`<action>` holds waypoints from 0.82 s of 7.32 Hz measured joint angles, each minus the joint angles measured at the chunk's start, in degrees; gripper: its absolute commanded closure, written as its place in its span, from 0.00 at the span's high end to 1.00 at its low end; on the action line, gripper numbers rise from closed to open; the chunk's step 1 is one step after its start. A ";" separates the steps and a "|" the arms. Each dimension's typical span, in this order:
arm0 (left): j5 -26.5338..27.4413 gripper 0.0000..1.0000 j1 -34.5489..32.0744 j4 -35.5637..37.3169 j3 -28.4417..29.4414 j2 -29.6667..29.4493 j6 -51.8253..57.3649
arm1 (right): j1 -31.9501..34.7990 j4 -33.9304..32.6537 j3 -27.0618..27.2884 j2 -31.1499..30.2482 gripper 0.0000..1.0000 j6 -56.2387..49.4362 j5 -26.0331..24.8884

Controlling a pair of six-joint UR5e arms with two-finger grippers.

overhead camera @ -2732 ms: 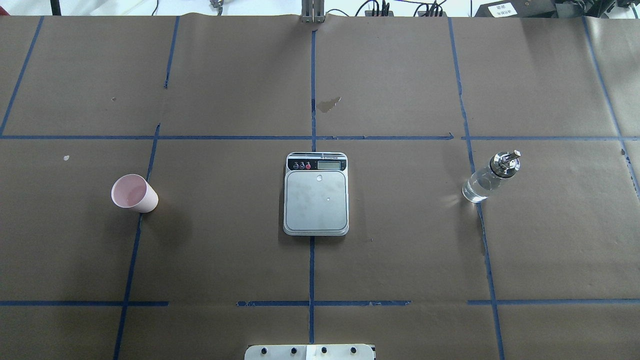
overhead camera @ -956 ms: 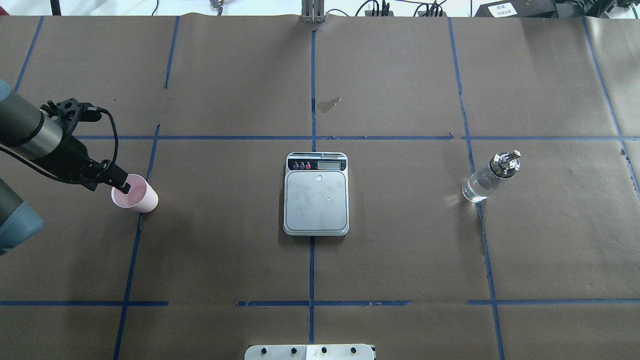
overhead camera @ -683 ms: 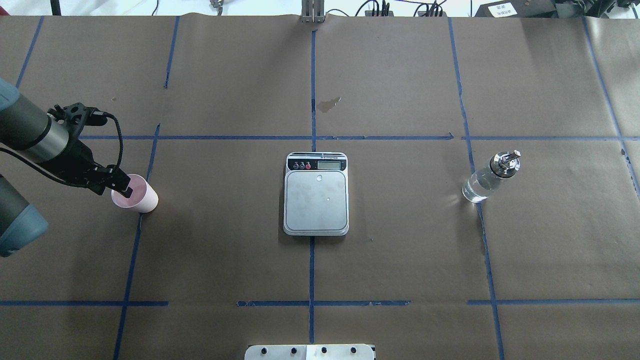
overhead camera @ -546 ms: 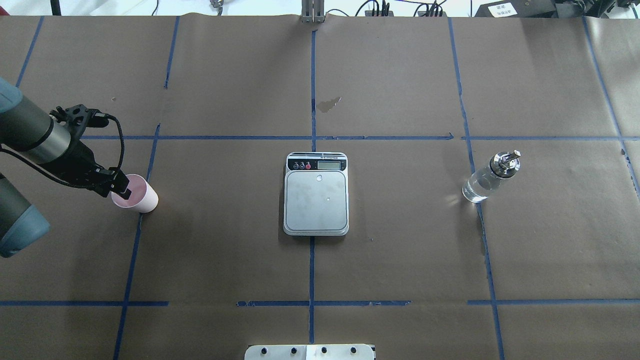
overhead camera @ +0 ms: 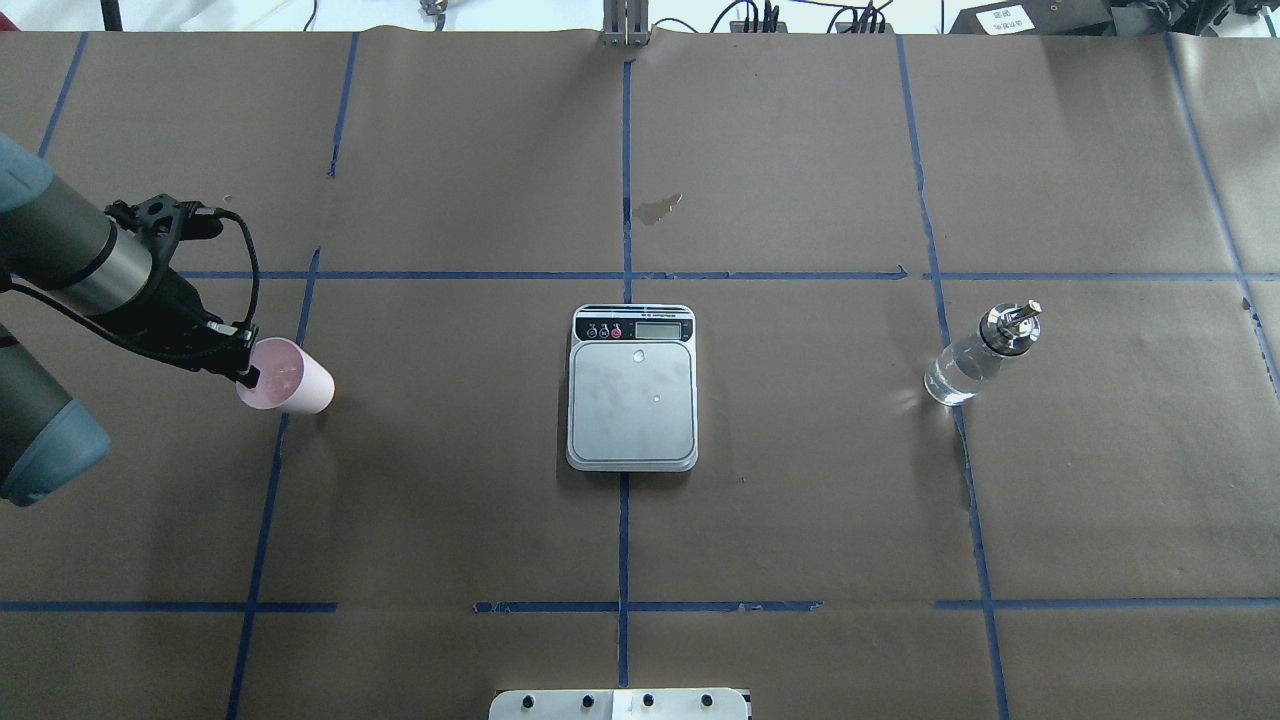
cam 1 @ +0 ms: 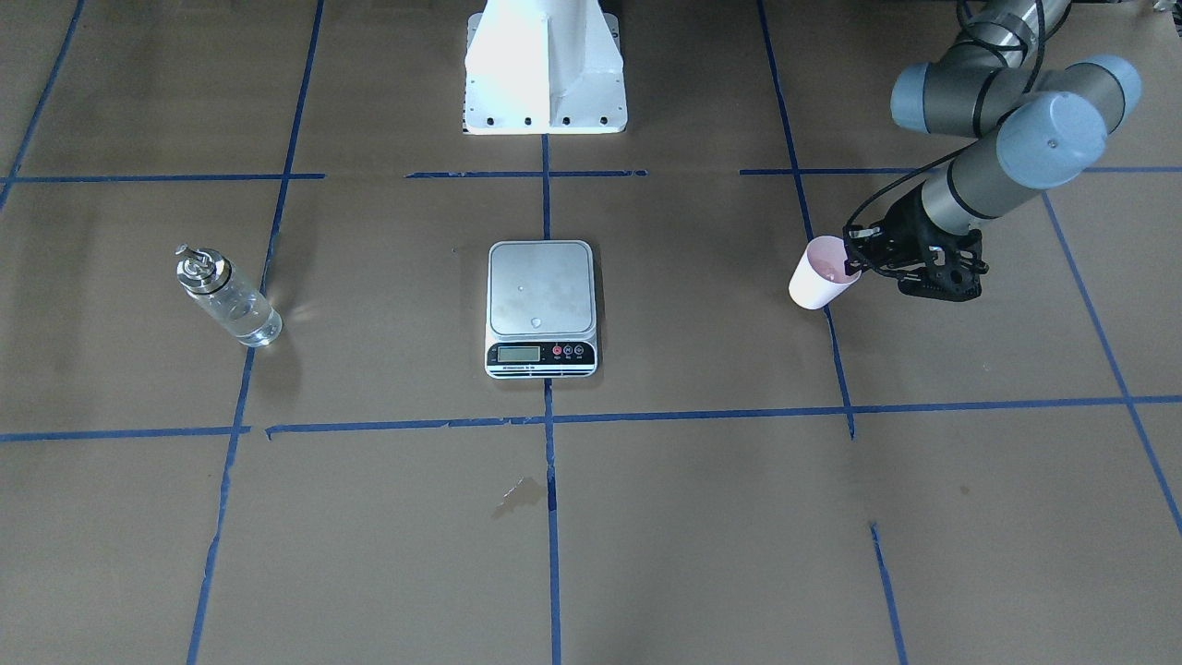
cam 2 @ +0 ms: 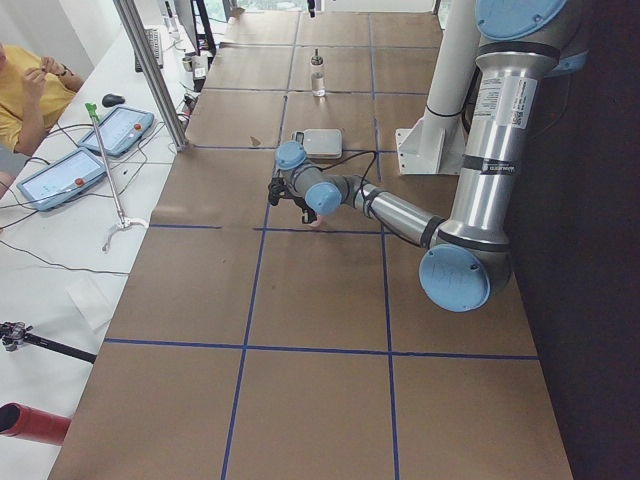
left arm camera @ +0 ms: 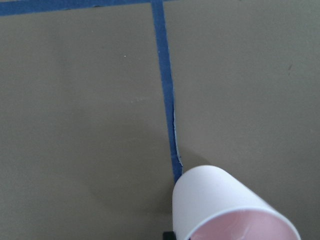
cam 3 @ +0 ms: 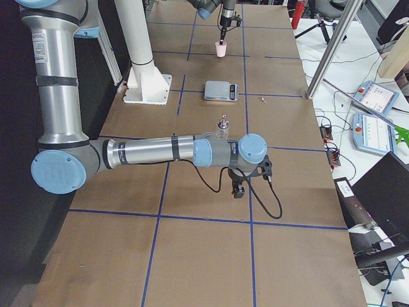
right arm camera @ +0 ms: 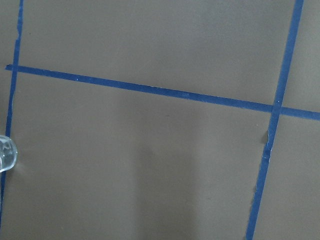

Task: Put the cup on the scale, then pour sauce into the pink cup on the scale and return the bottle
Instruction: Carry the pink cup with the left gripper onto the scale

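The cup (overhead camera: 288, 377) had shifted slightly toward the scale (overhead camera: 632, 405) and tipped since half a second earlier. The left fingers (overhead camera: 246, 376) pinched its rim, on the left of the counter (overhead camera: 450, 500). The bottle (overhead camera: 982, 352), clear sauce (overhead camera: 952, 379) inside, stood well to the scale's right. Whether the right fingers (cam 3: 237, 190) were clenched could not be told.

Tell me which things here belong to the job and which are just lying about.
Job: cup, held by the left gripper; scale; bottle.
Lying about: stain; tablets.
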 measured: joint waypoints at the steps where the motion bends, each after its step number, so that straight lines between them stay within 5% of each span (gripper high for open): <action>1: 0.02 0.00 -0.06 3.24 -1.31 -4.27 -5.22 | 0.00 -0.01 0.18 -0.02 1.00 0.10 0.05; 4: 3.12 0.00 6.81 8.74 3.33 -23.33 -22.92 | -0.17 -0.09 2.36 -0.02 1.00 0.42 0.22; 6: 7.24 0.00 12.39 9.05 7.74 -30.52 -29.28 | -0.59 -0.09 3.64 0.14 1.00 0.42 2.14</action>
